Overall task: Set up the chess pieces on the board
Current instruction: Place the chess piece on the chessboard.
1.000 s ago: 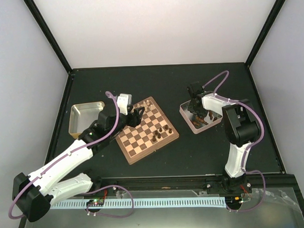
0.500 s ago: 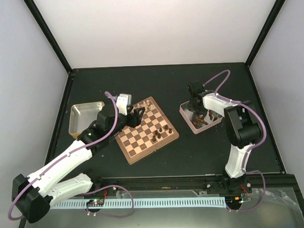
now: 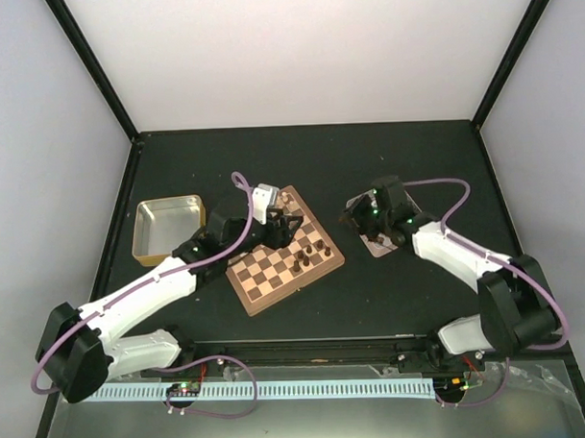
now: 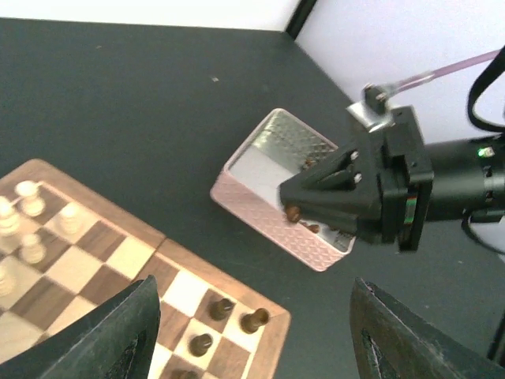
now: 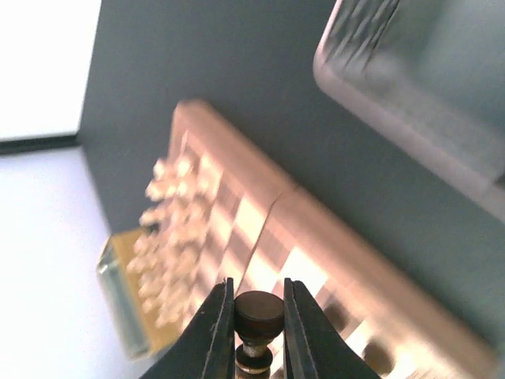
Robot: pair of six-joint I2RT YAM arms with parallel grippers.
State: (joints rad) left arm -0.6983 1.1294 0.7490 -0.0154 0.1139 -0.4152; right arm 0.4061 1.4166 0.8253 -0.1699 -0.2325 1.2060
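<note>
The board [image 3: 252, 303] lies at the table's middle. Several dark brown chess pieces [image 3: 311, 254] stand near its right edge, and they also show in the left wrist view [image 4: 254, 319]. Cream pieces [image 4: 24, 212] stand at its far left side. My right gripper [image 3: 355, 215] hangs between the pink tin and the board, shut on a dark piece [image 5: 259, 310], which the left wrist view [image 4: 293, 212] also shows. My left gripper [image 3: 291, 222] is open and empty above the board's far corner, with its fingers [image 4: 118, 339] wide apart.
The pinkish tin [image 4: 260, 212] with several dark pieces stands right of the board, partly under my right arm [image 3: 448, 257]. The gold-sided tin [image 3: 168, 228] stands left of the board. Black frame rails edge the table.
My right gripper has swung left out of the pink tin towards the board. My left gripper has moved right along the board's far edge.
</note>
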